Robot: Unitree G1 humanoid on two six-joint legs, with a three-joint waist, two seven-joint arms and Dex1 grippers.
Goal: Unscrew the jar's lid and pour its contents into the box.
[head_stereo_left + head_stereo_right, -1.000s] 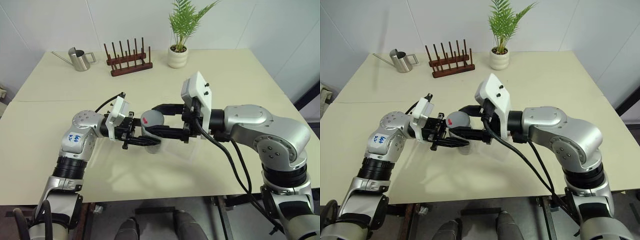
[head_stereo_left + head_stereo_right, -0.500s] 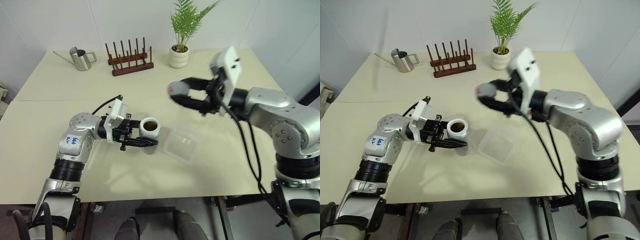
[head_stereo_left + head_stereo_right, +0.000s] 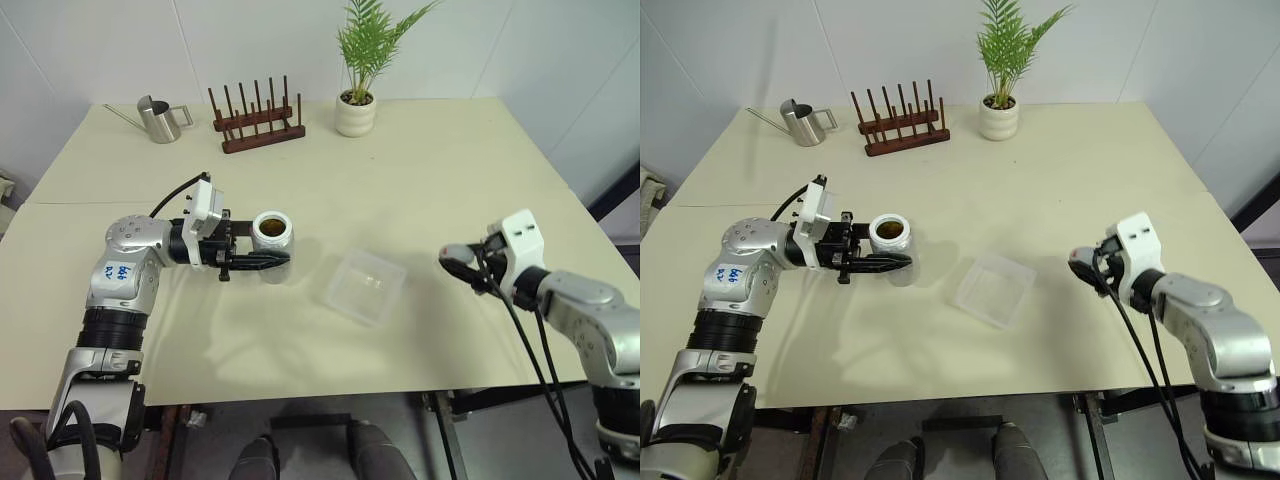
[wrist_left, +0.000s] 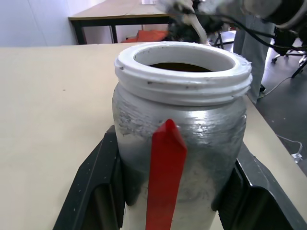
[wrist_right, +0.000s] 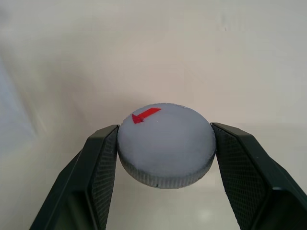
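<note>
Head views first: the left gripper [image 3: 262, 258] is clamped on the jar [image 3: 271, 245], which stands upright with its mouth open, off to the robot's left of the box [image 3: 365, 287] and well apart from it. You can see something dark brown inside the jar, the contents [image 3: 270, 227], but the single pieces are too small to make out. The box sits flat on the table [image 3: 420, 180], nothing visible in it. On the other side of the box, toward the robot's right, the right gripper [image 3: 455, 262] hangs low over the table with the lid [image 3: 456, 259] pinched between its fingers, so the lid is off the jar and well away from it. Way behind the box, along the far edge of the table, there's a steel can [image 3: 157, 118], a wooden rack [image 3: 255, 120] and a potted plant [image 3: 362, 62].

Left wrist view: both black fingers [image 4: 98, 184] press on the jar's sides, red strip [image 4: 165, 179] facing the camera, white threaded rim bare on top, dark stuff just visible inside.

Right wrist view: the grey lid [image 5: 166, 143] with its red mark sits squeezed between the two textured fingers [image 5: 98, 175], plain table below it
</note>
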